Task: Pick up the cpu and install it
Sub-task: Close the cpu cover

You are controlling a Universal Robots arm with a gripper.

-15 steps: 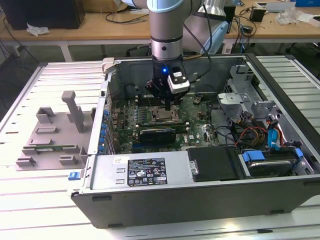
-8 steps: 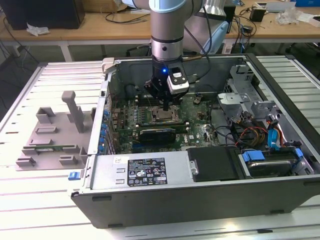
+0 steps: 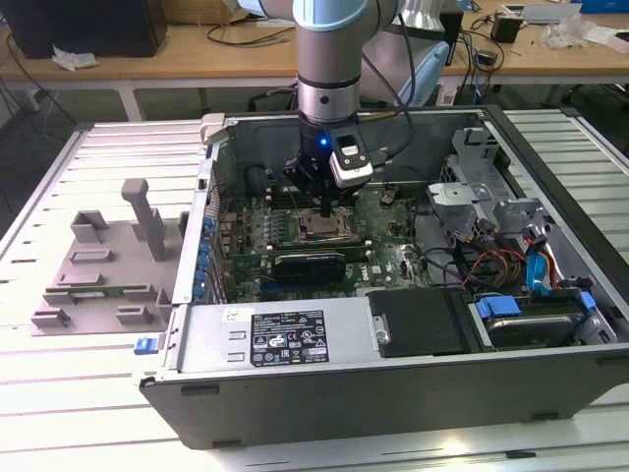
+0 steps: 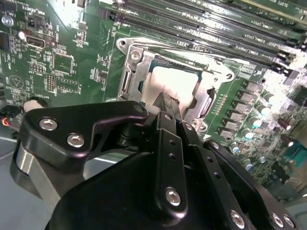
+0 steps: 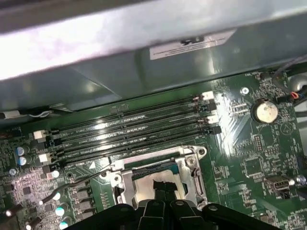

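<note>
While the grey robot arm [image 3: 332, 59] is reaching down into the open grey metal computer case [image 3: 324, 393], its black gripper [image 3: 327, 208] is hanging over the middle of the green motherboard [image 3: 385, 248]. In the second wrist view its fingers are lying together with no gap between the tips, and they are gripping nothing. The small flat square cpu [image 4: 184, 81] with a shiny silver-grey metal top is lying flat inside the silver metal socket frame [image 4: 130, 67]. The tips are standing on or just over its top; I cannot tell which. In the first wrist view, long black memory slots [image 5: 129, 127] are running just beside the frame.
</note>
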